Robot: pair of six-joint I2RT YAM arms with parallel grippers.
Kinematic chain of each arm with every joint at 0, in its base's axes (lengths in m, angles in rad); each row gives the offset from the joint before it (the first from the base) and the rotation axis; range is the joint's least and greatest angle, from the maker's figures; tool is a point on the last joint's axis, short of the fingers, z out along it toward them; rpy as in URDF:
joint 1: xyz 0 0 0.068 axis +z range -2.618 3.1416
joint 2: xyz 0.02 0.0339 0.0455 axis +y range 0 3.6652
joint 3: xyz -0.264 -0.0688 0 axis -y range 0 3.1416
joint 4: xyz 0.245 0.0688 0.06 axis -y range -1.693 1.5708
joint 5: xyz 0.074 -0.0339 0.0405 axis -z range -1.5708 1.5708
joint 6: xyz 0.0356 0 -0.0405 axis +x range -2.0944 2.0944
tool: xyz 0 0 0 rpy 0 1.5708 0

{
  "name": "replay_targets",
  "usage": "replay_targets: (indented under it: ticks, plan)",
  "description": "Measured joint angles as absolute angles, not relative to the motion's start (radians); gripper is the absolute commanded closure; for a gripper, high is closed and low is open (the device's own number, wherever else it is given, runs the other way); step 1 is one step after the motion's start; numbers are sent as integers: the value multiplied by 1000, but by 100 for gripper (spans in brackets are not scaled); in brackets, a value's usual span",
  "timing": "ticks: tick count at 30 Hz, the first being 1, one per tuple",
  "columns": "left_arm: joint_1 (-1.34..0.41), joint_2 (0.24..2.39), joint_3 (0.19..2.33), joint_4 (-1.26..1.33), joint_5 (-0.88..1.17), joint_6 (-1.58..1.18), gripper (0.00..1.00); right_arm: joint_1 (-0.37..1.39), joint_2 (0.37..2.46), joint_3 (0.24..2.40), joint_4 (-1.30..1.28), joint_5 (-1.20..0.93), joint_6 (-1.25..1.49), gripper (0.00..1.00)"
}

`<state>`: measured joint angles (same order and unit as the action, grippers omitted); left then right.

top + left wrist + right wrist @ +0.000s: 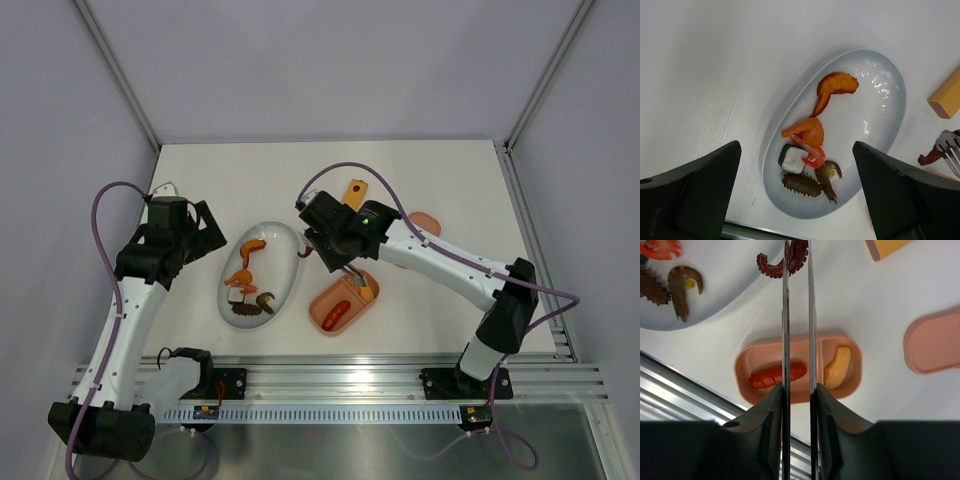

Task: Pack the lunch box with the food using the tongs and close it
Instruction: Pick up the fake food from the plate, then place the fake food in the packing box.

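1. Here, the right pincer (797, 402) is closed on the tongs (784, 315) and presses the two arms narrow, almost parallel. I think it grips them low on the arms so that the long tips reach the food while the pincer itself stays away from it.
2. The tips pinch a brown curl (771, 267). The curl hangs just beside the rim of the plate (730, 300), on the side toward the box.
3. The box (856, 365) lies open on the desk (880, 300), near the plate. A sausage (772, 375) is in its large compartment and a carrot (837, 367) in the small one.
4. The lid (935, 342) lies apart on the desk, beside the box, so the box is free for filling. Closing is not yet done.
5. The left pincer (205, 228) is wide and holds nothing. It hovers over the plate's other side, probably to stay out of the way.
6. On the plate lie a shrimp (810, 132), a cube (792, 159) and some more pieces, so in my judgement the packing is less than half done.
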<state>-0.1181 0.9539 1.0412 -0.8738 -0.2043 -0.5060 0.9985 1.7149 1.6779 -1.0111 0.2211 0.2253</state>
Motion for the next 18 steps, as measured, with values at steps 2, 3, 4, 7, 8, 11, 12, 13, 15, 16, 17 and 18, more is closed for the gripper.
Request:
replay_targets:
  ticks: [2,3,4,7,8,11,12,13,15,16,17,18]
  plan:
    - [-118,955,1041,-874,-204,-506,1,988,1665,1623,-1018,230,244,72]
    - [-118,957,1041,-874,-204,-506,1,984,1640,1596,-1024,236,254,72]
    - [-118,958,1041,-874,-204,-506,1,981,1616,1572,-1032,242,266,72]
    - [-118,960,1041,-873,-203,-506,1,976,1551,1511,-1054,254,301,72]
    - [-118,961,1041,-873,-203,-506,1,976,1529,1491,-1066,256,313,72]
    - [-118,966,1041,-872,-199,-506,1,975,1470,1433,-1094,268,352,72]
    - [-118,968,1041,-871,-198,-506,1,975,1453,1413,-1102,271,364,72]
    - [-118,969,1041,-871,-197,-506,1,975,1439,1395,-1111,271,375,72]
    - [-118,970,1041,-870,-194,-506,1,975,1422,1362,-1125,271,398,72]
    - [-118,970,1041,-870,-194,-506,1,975,1415,1346,-1130,271,408,72]
    - [-118,970,1041,-870,-194,-506,1,975,1410,1333,-1133,271,416,72]
    - [-118,970,1041,-870,-194,-506,1,975,1406,1319,-1140,271,424,72]
